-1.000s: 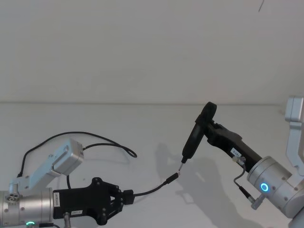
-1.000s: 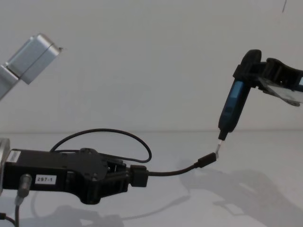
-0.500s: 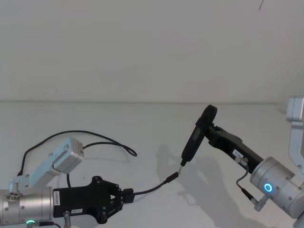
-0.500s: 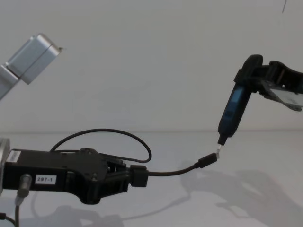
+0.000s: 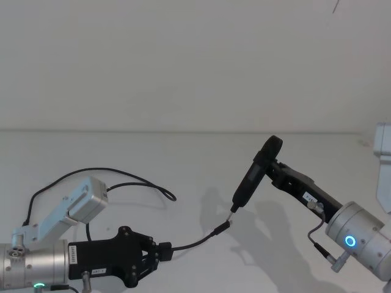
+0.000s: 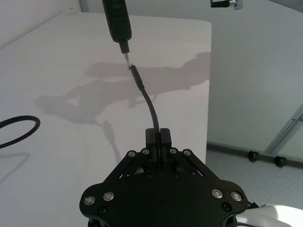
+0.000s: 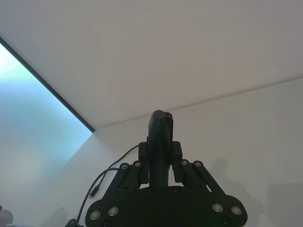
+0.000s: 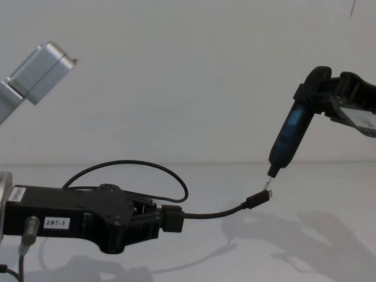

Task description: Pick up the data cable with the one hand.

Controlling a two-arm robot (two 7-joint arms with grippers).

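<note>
Black throughout, the left pincer (image 8: 170, 218) lies low and level over the white table (image 5: 183, 159), reaching toward the right pincer. Its fingers are closed on the data cable (image 8: 217, 212) and hold it clear of the table. From the fingertips the cable runs forward in a shallow upward curve, ending in a small plug with a metal tip. Behind the pincer, the rest of the cable loops back across the table.

The right pincer (image 5: 272, 163) comes in from the opposite side, its arm angled upward, and is clamped on a dark pen-shaped tool (image 5: 252, 177) that slants down toward the plug. Tool tip and plug tip meet or nearly meet; actual contact cannot be confirmed.

The chest view shows the white "297-1" label (image 8: 57, 222) on the left pincer body. The left wrist view shows the fingers (image 6: 157, 137) pressed together around the cable, directly ahead.
</note>
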